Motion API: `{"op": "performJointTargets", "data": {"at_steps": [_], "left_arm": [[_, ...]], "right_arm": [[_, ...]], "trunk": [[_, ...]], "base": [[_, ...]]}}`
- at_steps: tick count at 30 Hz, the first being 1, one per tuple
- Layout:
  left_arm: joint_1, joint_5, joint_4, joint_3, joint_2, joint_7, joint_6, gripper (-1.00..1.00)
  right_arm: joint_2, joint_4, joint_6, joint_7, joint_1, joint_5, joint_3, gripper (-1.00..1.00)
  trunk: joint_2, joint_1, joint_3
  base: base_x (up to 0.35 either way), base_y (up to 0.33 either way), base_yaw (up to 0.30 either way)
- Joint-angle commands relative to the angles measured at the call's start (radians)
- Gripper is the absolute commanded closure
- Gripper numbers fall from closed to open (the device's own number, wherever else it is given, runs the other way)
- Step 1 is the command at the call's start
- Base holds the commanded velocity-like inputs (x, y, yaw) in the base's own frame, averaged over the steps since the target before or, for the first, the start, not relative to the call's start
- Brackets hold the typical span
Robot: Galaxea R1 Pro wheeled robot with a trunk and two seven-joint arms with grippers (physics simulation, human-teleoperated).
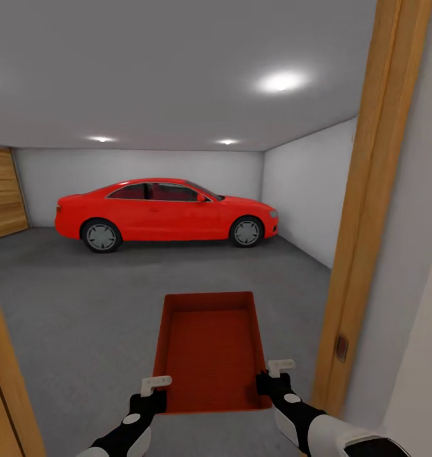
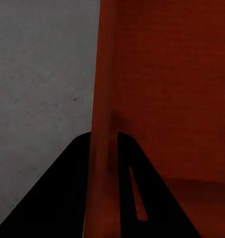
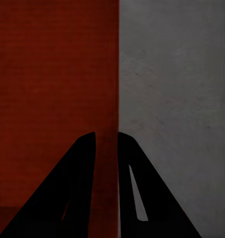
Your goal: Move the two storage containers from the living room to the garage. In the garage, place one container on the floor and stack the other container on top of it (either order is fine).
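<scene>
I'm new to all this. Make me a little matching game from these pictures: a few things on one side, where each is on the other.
1. car
2. container
3. left end effector
4. wooden door frame

a. clamped on the container's left wall
b. by the back wall
c. held between both arms
d. along the right edge

Pairs: 1-b, 2-c, 3-a, 4-d

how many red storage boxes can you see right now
1. The storage box is held between the left gripper and right gripper, over the grey garage floor in front of the red car. A second box may be elsewhere.
</scene>
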State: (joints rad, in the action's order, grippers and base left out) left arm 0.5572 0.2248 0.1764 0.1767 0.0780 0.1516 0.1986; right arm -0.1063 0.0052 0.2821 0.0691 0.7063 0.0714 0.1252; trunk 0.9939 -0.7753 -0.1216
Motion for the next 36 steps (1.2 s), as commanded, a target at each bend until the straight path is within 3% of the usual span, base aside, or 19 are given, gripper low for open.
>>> {"op": "performJointTargets", "data": {"at_steps": [1,22,36], "left_arm": [[0.001,-0.005,0.009,0.004,0.0,-0.003,0.009,1.0],[0.001,-0.005,0.011,0.003,0.0,-0.003,0.01,1.0],[0.001,-0.005,0.011,0.003,0.0,-0.003,0.01,1.0]], "right_arm": [[0.0,0.004,0.003,0.0,0.001,0.012,-0.025,1.0],[-0.001,0.004,0.003,0.0,0.001,0.012,-0.025,1.0],[0.0,0.004,0.003,0.0,0.001,0.011,-0.025,1.0]], "trunk": [[0.001,-0.001,-0.002],[0.001,-0.001,-0.002],[0.001,-0.001,-0.002]], "base": [[0.183,0.156,-0.046],[0.006,0.005,0.001],[0.0,0.0,0.249]]}}
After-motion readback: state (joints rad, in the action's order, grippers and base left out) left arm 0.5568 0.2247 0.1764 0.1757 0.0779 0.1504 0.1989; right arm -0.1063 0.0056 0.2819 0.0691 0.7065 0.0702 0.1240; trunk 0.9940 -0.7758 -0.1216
